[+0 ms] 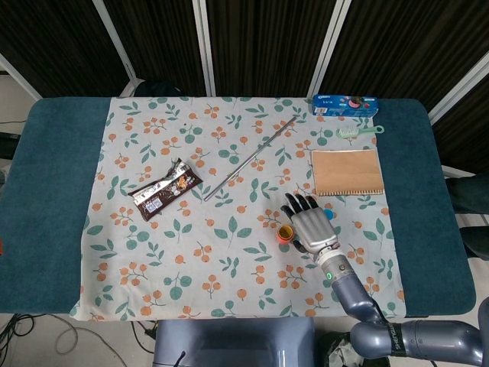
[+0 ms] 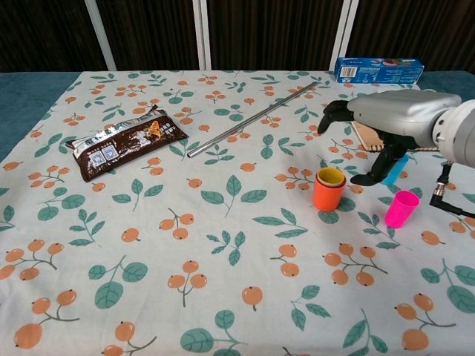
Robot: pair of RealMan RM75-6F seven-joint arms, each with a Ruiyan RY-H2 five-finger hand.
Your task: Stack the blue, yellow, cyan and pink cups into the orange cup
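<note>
Your desk point(image 1: 53, 191) carries a floral cloth point(image 2: 148, 245). Your right hand point(image 2: 390, 122) hovers with fingers spread wide and nothing in them, just at 3 o'clock of the orange cup point(image 2: 328, 195). That cup stands upright with the yellow cup point(image 2: 331, 176) nested inside it. The cyan cup point(image 2: 397, 165) shows partly behind your fingers; the pink cup point(image 2: 401, 209) stands at 4 o'clock of the orange one. The left hand is out of sight.
</note>
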